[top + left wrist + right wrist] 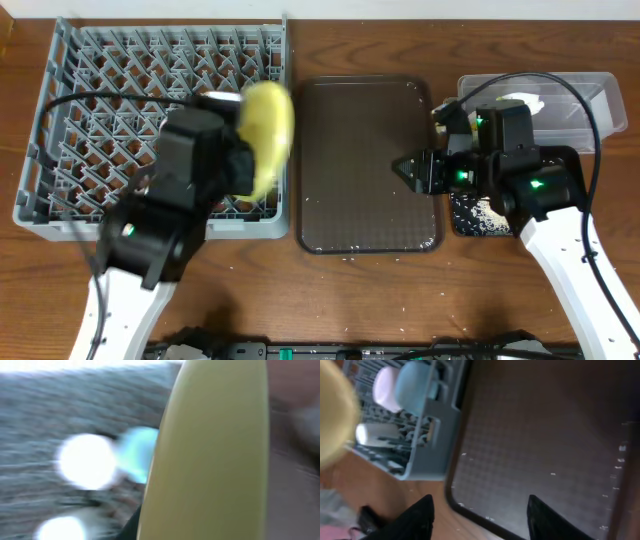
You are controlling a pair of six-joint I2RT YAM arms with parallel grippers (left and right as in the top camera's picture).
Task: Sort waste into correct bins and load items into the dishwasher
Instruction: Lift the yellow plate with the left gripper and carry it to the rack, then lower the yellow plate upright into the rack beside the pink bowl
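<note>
Motion blur smears the whole left wrist view; the yellow plate (210,450) runs off top and bottom, and the white glares (87,460) and pale blue patch (140,452) beside it cannot be identified; from overhead the left arm (150,235) hides part of the dish rack (100,60); the right arm (560,230) covers most of the black tray (470,216).

Left claw (243,165) clamped, arm stretched forward; right claw (480,502) fingers parted, pointing left

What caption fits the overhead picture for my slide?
Left arm holds a yellow plate over the grey dish rack, beside the brown tray.
</note>
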